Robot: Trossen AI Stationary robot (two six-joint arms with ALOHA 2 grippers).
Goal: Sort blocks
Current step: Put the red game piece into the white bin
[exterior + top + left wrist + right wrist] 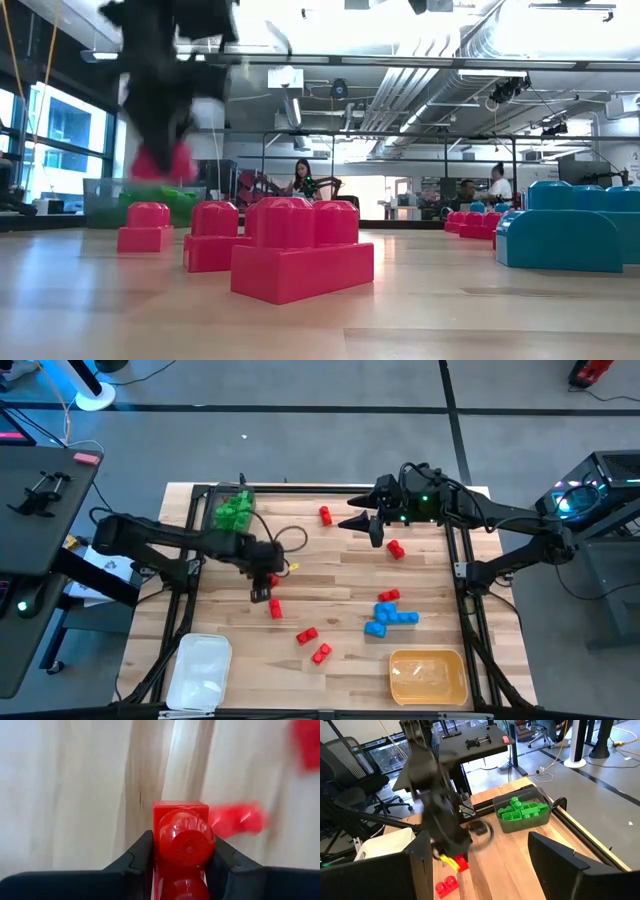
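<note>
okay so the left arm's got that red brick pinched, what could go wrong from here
1. The left pincer holds the red brick between its fingers, above the table in the low view; a shallow grip could let it slip out.
2. Another red brick lies just beside it on the table, so a low sweep might knock it.
3. The right pincer waits open at the far side; crossing paths could bring the arms together.

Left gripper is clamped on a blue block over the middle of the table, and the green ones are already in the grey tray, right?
Not blue: the left wrist view shows the left gripper closed on a red block. The green blocks do sit in the grey tray.
</note>
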